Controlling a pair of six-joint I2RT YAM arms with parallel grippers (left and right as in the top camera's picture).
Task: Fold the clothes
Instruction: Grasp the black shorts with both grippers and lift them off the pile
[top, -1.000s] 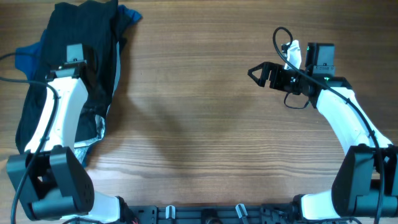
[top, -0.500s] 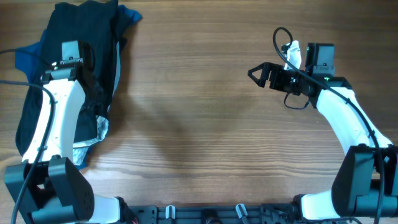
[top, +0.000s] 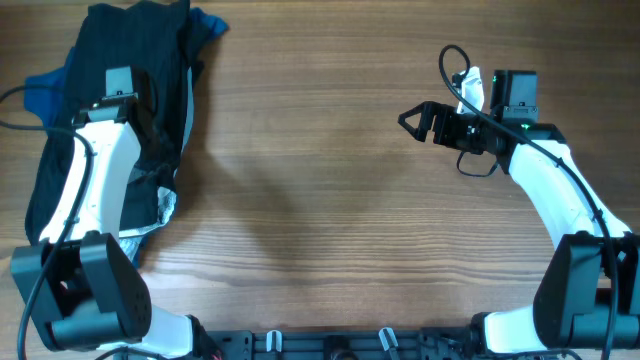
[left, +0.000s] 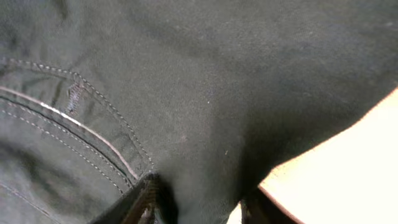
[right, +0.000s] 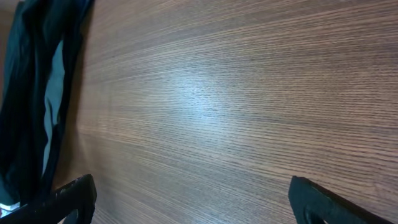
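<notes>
While the left gripper (left: 199, 210) sits low on the pile, its jaws are narrow and closing on a fold of the black shorts (left: 236, 93). Cloth lies between the fingers (left: 142, 200), with a gap still showing beside the right one. Left wrist view is nearly all black fabric, with a double-stitched seam (left: 81, 121) curving across the left side and a wedge of table (left: 348, 168) at bottom right. From overhead the gripper itself is hidden under the left arm (top: 95, 190), which lies lengthwise over the shorts.

Right gripper (top: 408, 118): jaws wide apart, nothing between them, nothing touched. It is above bare wood on the right half of the table, pointing left toward the pile and well apart from it. Right wrist view shows both fingertips (right: 71, 193) at the bottom corners with wood grain between them. A black cable (top: 447, 58) loops above the right wrist.

Clothes: one heap at the far left edge of the table.
- Black shorts on top, running front to back.
- Blue top (top: 42, 92) underneath, sticking out at the left side and again at the back right corner.
- Pale patterned lining (top: 162, 207) shows at the near end of the shorts, just beside the left arm.
- Thin grey-blue strip (top: 188, 115) along the right edge of the heap; cannot tell which garment it belongs to.
</notes>
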